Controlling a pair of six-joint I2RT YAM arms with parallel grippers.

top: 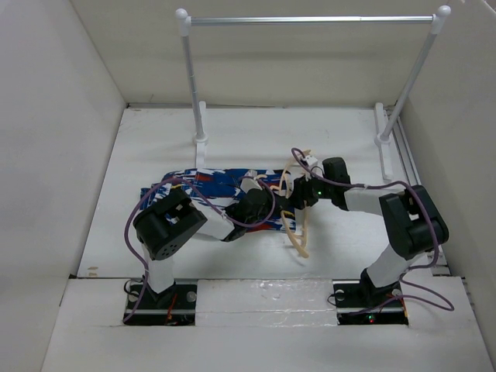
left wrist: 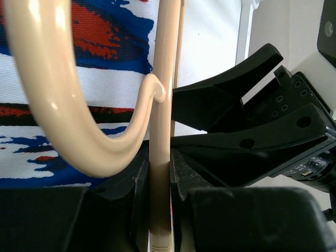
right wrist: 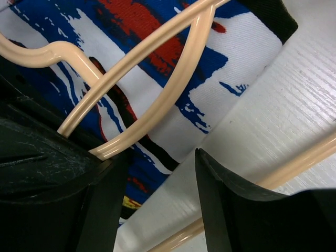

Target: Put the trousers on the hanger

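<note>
The trousers, in a blue, white and red print, lie flat on the table left of centre. The light-tan hanger stands tilted at their right end. My left gripper is shut on the hanger's straight bar, with the curved hook just to its left. My right gripper is open beside the hanger. In the right wrist view its jaws stand wide apart over the trousers' edge, with the hanger's arched bars passing by the left finger.
A silver rail on white posts stands at the back. White walls close in on the left and right. A raised white ledge runs along the near edge by the arm bases.
</note>
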